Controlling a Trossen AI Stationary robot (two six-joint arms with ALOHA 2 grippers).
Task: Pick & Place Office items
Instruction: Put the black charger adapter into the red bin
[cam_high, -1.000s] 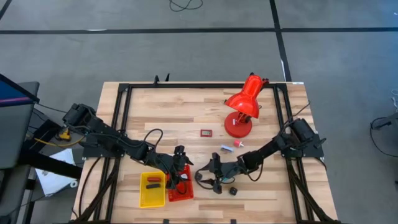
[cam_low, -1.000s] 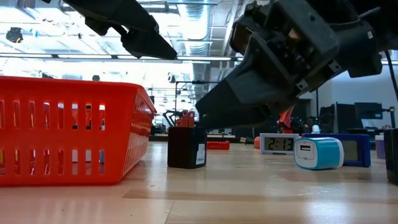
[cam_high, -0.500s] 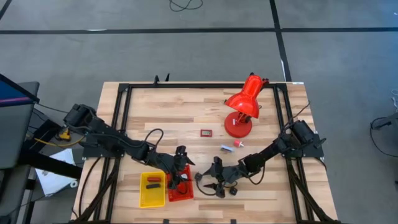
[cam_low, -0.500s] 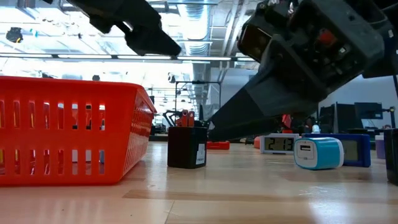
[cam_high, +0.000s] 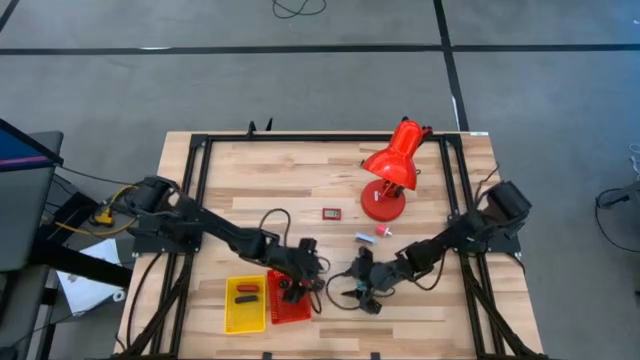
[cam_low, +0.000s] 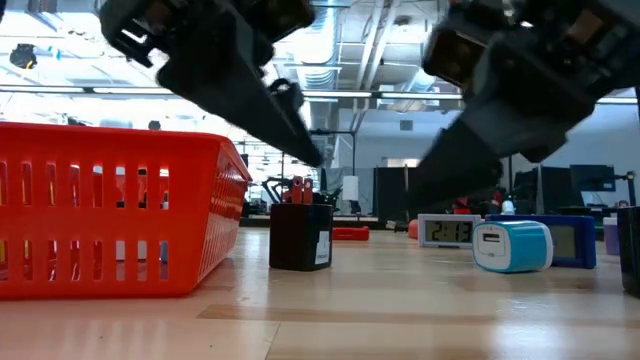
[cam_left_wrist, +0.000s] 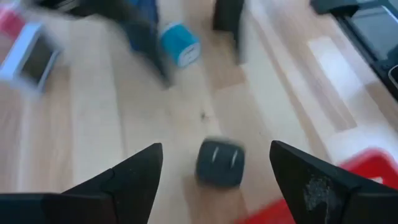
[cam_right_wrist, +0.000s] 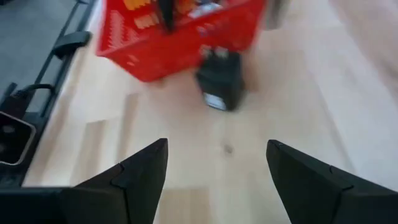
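The wooden worktop carries everything, and the large red desk lamp stands at its far right. At the near edge, left of centre, a flat yellow tray lies with a dark piece and a small red piece in it, and the red basket touches its right side.

The left arm reaches from the worktop's left edge towards the near middle, and the left hand hangs over the right part of the red basket with its fingers spread and nothing between them. The right arm comes in from the right edge, and the right hand sits low just right of the basket, fingers likewise spread and empty.

A black blocky charger stands upright on the bare wood just right of the red basket, between the two hands; both wrist views look down at it, and neither hand touches it. A little to its right, near the right hand, lies a small blue-and-white round piece. A small digital clock stands farther back. In the high view a small red-framed piece lies near the middle of the worktop, left of the lamp's base, and a silver-white stick with a pink bit beside it lies just nearer than the lamp's base.
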